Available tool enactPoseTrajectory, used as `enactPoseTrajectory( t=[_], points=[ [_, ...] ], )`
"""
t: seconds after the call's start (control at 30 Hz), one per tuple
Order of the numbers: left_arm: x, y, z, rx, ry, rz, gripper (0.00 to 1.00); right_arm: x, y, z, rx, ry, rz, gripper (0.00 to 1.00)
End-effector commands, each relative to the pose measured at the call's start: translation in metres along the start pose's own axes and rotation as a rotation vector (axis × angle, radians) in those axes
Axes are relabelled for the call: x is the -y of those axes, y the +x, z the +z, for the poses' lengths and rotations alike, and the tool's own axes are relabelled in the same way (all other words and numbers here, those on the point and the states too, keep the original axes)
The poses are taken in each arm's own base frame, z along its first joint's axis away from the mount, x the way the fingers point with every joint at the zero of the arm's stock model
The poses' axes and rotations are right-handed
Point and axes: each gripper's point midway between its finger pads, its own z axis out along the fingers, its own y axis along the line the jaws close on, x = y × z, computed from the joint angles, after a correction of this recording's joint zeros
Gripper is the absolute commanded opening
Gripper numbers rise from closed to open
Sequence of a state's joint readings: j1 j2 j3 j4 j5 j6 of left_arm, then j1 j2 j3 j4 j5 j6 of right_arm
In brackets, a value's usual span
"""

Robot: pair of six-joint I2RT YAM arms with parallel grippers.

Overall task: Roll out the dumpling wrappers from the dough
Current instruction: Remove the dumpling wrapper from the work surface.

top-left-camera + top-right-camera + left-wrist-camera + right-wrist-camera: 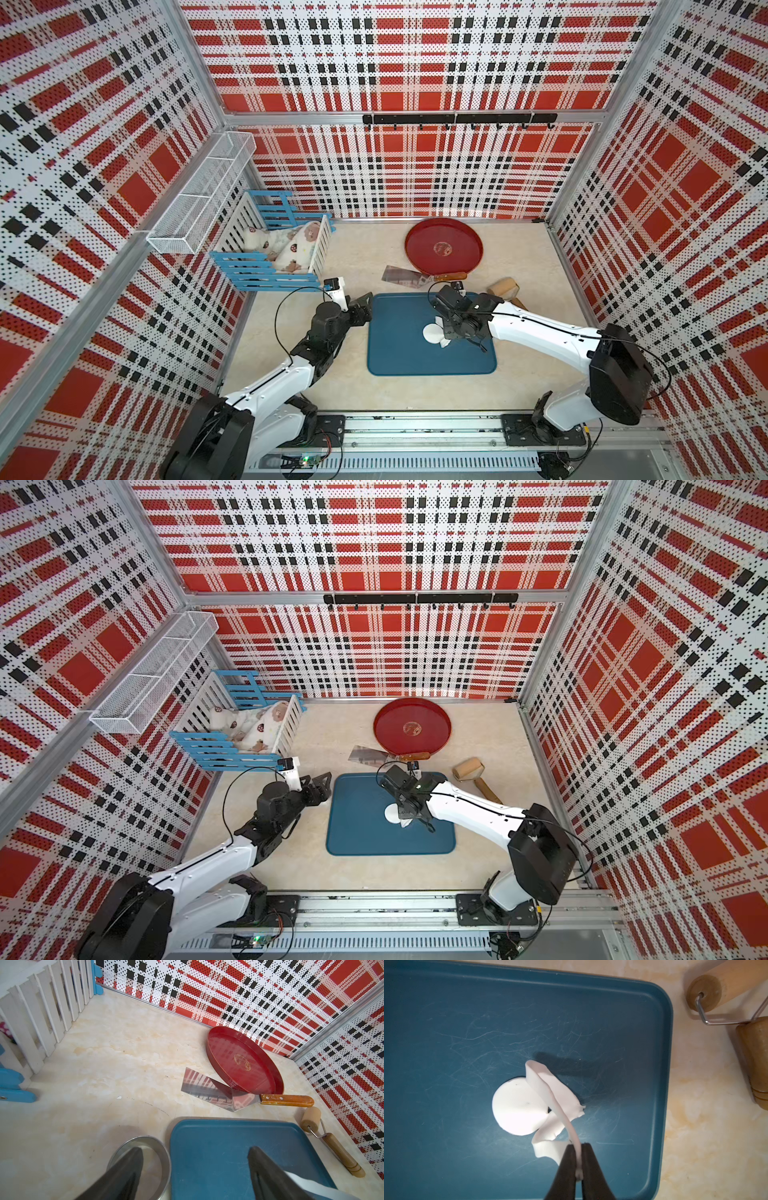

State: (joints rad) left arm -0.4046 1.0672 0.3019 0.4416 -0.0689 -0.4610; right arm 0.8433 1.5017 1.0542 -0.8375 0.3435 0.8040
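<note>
Gripping one end of the ragged dough (560, 1095) in the clamped right gripper (578, 1159), curled up off the blue tray (467, 1022) and crossing the edge of the round dumpling wrapper (515, 1109) lying flat mid-tray. Hovering with the left gripper (195, 1148) spread wide and empty at the tray's edge, one finger (128, 1167) over the steel cup (155, 1163).

you have the wrapper (512, 1109) on the tray (395, 357), with the dough (562, 1095) touching its right side. behind the tray lies the scraper (399, 275), and the plate (457, 237) seemingly rests on its blade. the roller (504, 286) is to the right, the cup (154, 1155) just left.
</note>
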Motion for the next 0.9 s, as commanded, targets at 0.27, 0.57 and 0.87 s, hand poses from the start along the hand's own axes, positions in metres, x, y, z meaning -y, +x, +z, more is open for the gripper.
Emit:
enactPoseTrajectory(
  t=[0.27, 0.57, 0.87],
  points=[
    [0.004, -0.014, 0.0, 0.043, 0.005, 0.013, 0.84, 0.036, -0.009, -0.007, 0.033, 0.057, 0.017, 0.11],
    [0.003, -0.014, 0.001, 0.042, 0.002, 0.015, 0.84, 0.055, -0.022, -0.012, 0.056, 0.077, 0.033, 0.11],
    [0.003, -0.013, 0.001, 0.039, 0.002, 0.015, 0.84, 0.064, -0.032, -0.015, 0.072, 0.094, 0.039, 0.11]
  ],
)
